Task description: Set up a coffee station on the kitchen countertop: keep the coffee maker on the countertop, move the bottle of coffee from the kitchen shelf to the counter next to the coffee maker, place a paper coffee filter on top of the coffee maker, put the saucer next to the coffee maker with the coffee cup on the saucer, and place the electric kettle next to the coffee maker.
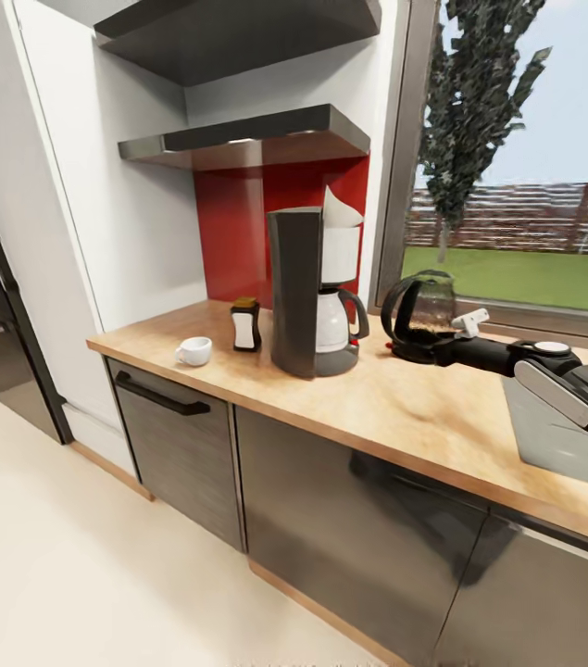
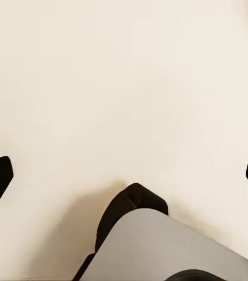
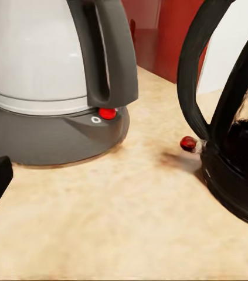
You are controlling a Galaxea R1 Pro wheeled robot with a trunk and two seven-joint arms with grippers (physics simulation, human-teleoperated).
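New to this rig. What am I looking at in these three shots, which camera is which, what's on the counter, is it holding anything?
These are simulator renders of a wheeled robot with two arms.

The big picture is from its head camera, looking down at a kitchen countertop. On it, from left: a coffee cup, a bottle of coffee, the coffee maker with a paper coffee filter on top, and the electric kettle. The right arm reaches toward the kettle; I cannot make out its fingers there.

The other two are cameras near each gripper. The right one looks between the coffee maker's base and the kettle. The left gripper faces pale floor, fingers wide apart, holding nothing.

No saucer visible.
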